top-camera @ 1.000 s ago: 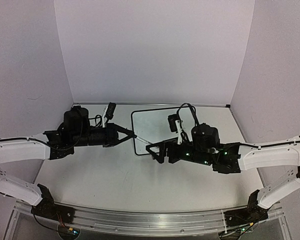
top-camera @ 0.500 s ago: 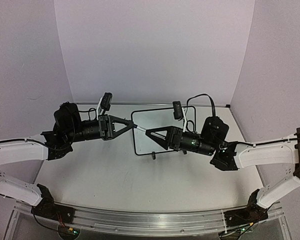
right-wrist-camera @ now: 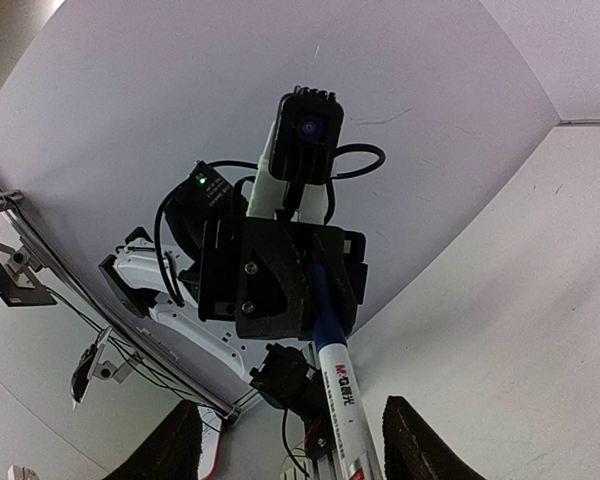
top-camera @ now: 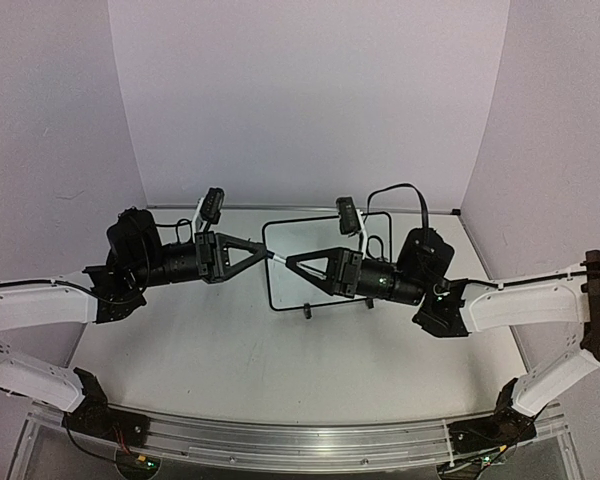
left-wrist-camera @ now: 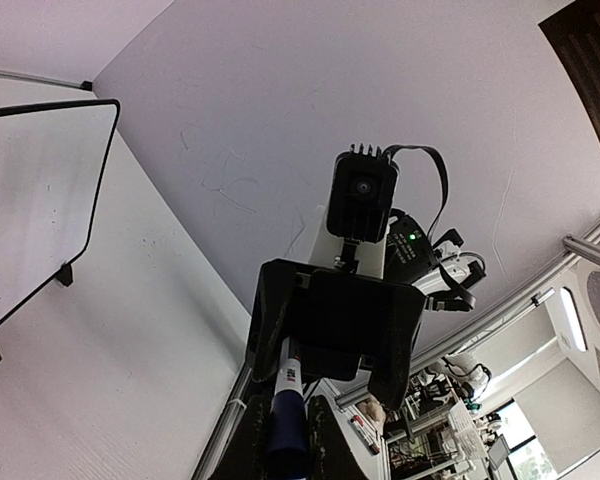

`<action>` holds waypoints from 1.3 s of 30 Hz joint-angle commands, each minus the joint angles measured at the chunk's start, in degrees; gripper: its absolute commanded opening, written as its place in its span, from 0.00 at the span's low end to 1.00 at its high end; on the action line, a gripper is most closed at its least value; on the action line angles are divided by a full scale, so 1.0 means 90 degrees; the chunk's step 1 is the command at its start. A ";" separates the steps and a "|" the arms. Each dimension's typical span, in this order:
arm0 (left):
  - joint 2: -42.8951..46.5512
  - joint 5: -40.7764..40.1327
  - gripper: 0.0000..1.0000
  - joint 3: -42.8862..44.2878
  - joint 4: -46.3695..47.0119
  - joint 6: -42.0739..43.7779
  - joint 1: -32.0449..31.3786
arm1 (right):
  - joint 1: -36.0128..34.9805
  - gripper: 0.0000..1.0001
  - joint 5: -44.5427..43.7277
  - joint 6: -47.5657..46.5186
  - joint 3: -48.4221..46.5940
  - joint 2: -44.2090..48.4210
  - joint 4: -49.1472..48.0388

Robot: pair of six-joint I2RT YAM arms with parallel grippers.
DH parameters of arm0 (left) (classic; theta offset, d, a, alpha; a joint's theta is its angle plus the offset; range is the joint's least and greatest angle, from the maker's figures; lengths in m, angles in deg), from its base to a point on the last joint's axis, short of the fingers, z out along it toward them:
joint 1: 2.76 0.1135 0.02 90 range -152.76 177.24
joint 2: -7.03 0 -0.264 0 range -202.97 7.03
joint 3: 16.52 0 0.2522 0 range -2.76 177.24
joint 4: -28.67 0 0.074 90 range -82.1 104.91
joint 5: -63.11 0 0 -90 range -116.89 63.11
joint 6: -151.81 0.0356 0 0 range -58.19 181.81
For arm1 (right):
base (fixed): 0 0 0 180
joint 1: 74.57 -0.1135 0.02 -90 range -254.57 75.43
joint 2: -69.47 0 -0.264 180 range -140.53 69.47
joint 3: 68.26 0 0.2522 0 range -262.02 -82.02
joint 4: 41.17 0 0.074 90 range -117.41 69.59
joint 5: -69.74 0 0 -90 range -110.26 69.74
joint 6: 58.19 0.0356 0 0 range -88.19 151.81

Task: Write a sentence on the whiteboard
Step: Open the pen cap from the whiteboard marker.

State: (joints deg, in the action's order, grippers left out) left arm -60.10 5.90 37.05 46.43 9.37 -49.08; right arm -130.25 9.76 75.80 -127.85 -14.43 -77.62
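Observation:
The whiteboard (top-camera: 302, 236) stands on its two feet at the back middle of the table. Its face is blank, also in the left wrist view (left-wrist-camera: 35, 190); no sentence shows. A marker (top-camera: 277, 257) with a white body (right-wrist-camera: 342, 405) and blue cap end (left-wrist-camera: 285, 430) hangs in the air between the two grippers, in front of the board's left edge. My left gripper (top-camera: 267, 254) is shut on the blue end. My right gripper (top-camera: 288, 262) faces it with jaws wide apart around the white body (right-wrist-camera: 295, 425).
Purple-grey walls close the table at the back and both sides. A metal rail (top-camera: 280, 440) runs along the near edge with both arm bases. The board's feet (top-camera: 308, 312) stick out towards the front.
Both grippers rose from low over the table with the marker between them. The right arm lifted, uncovering the board's lower edge and feet.

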 commanded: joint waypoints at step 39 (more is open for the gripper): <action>-0.0087 -0.0026 0.00 -0.0107 0.0254 -0.0257 0.0020 | -0.0088 0.00 0.0136 0.0006 -0.0196 -0.0175 -0.0651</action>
State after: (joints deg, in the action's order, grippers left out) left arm -60.93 7.06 36.85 49.78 6.44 -48.89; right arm -130.12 11.03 76.24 -129.35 -17.03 -78.19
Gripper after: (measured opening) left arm 0.088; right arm 0.069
